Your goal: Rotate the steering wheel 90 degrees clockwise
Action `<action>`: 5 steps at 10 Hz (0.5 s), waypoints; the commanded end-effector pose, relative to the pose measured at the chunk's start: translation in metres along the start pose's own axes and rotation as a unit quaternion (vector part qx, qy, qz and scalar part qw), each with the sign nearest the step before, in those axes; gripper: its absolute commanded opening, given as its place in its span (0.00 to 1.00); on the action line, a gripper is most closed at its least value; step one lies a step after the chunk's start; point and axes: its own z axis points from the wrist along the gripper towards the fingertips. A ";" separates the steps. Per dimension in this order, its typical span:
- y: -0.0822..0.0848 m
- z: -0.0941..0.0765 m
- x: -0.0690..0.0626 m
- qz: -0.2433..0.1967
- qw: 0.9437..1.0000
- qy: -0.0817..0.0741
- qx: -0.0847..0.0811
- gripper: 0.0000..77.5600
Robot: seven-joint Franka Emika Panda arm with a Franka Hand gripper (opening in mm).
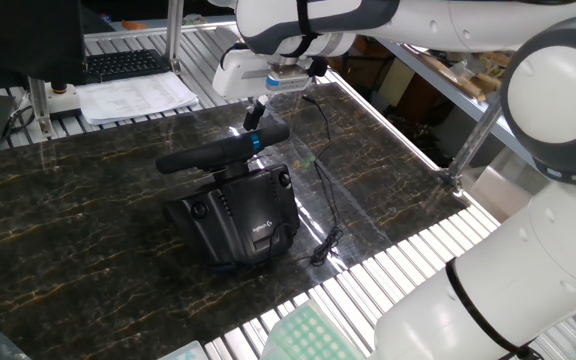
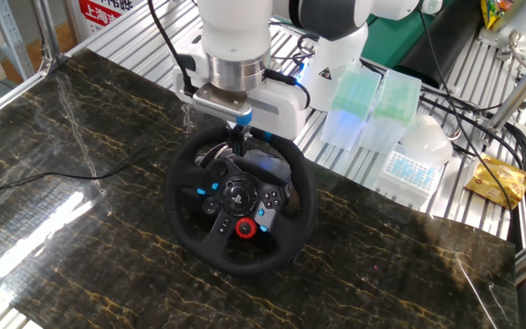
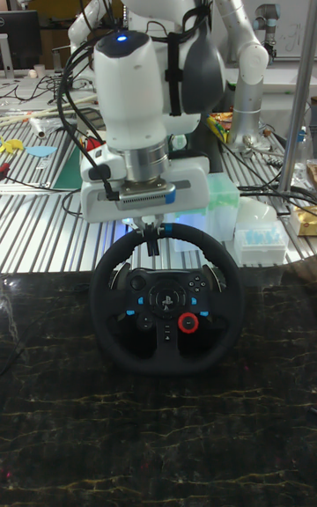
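The black steering wheel (image 2: 180,228) stands upright on its boxy black base (image 1: 238,215) in the middle of the dark marble table. Its blue stripe (image 1: 256,141) sits at the top of the rim (image 3: 103,306). My gripper (image 2: 237,139) hangs straight down over the rim's top. The two fingers are pressed together into one thin dark tip, right beside the blue stripe (image 3: 169,228). In the tall fixed view my gripper (image 3: 154,241) reaches just inside the rim, left of the stripe. Whether the tip touches the rim (image 1: 198,157) I cannot tell.
A thin black cable (image 1: 324,190) runs from the base across the table to the left. Pipette tip boxes (image 2: 363,105) and a clear rack (image 2: 411,169) stand behind the wheel. A keyboard (image 1: 123,63) and papers (image 1: 138,97) lie on the far bench.
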 end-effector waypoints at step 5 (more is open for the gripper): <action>0.001 0.001 -0.002 0.000 1.000 0.001 0.005 0.00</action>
